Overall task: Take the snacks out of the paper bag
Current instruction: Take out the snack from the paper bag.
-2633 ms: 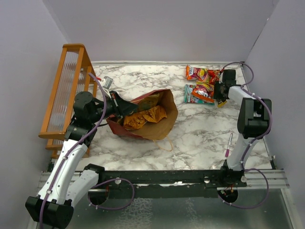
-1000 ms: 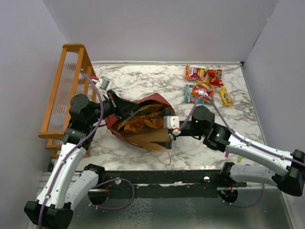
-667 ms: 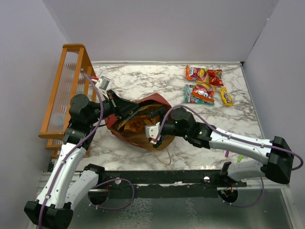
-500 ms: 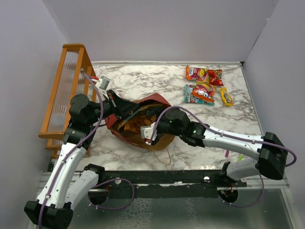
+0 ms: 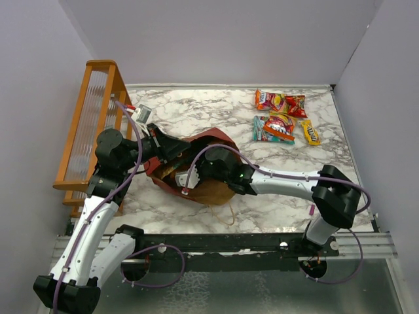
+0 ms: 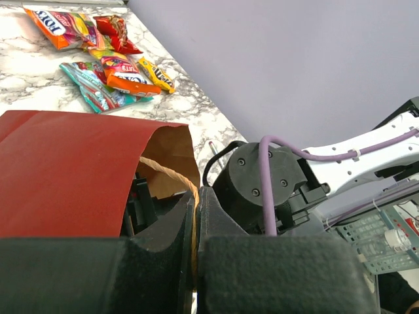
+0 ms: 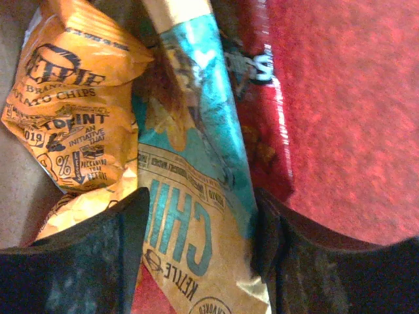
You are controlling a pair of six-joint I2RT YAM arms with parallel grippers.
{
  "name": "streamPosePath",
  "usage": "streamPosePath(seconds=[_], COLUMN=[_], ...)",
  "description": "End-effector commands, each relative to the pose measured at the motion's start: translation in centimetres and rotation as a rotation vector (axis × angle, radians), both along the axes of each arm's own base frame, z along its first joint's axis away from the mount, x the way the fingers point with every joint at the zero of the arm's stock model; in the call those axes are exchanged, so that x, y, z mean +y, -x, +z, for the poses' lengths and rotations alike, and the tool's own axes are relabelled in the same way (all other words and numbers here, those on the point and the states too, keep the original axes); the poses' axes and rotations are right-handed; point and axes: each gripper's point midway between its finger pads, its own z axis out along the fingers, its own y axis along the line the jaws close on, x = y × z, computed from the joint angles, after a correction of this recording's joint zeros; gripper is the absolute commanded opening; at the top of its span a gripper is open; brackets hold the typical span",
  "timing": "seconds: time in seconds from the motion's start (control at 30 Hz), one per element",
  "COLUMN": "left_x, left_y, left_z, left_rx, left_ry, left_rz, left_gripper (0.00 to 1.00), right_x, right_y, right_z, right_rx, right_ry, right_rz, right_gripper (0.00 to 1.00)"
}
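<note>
Snacks (image 5: 279,123): five out; right gripper (image 7: 200,206) spread around teal packet (image 7: 193,157), left gripper (image 6: 195,199) pinches handle (image 6: 171,175).

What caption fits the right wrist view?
Open right tool inside the brown-lined paper bag, fingers straddling a teal-and-tan crinkly chip packet, orange crinkly chip packet alongside.

Robot test cell in a lab: plain lilac partition walls (image 5: 222,39) box in a marble-patterned worktop (image 5: 196,108) on three sides; a left arm (image 5: 88,226) and right arm (image 5: 288,182), trailing purple cables, are bolted to a black metal rail (image 5: 249,243) at its near edge
</note>
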Motion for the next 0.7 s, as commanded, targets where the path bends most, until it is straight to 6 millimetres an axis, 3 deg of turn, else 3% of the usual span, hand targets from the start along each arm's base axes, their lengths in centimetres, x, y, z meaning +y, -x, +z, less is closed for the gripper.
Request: streamPosePath(seconds=[0.0,0.13,0.47,0.57,0.67], left_x=[0.2,0.1,0.2,0.4,0.6], left_y=[0.6,0.5,0.7,0.6,0.4], left_z=[0.9,0.6,0.7,0.4,0.2], left_rx=[-0.039,-0.028,-0.025,-0.018,-0.006], left_ry=[-0.007,-0.008,-0.008,-0.014,-0.018], left_rz=[-0.004,-0.002,0.004,0.022,0.042], left_gripper=[0.0,0.0,0.0,0.0,0.0], right_x=[0.9,1.3,3.4,3.9,3.9], right_y=[-0.2,-0.3,-2.5,-2.5,-2.3], right_z=[-0.5,-2.2,-3.0,-2.9,-2.5], right_rx=[-0.011,0.003,-0.055,-0.055,-0.044], right_ry=[0.001,0.024,0.022,0.022,0.027], right_rz=[0.014,0.016,-0.005,0.009,0.018], right_gripper=[0.57,0.52,0.54,0.45,0.28])
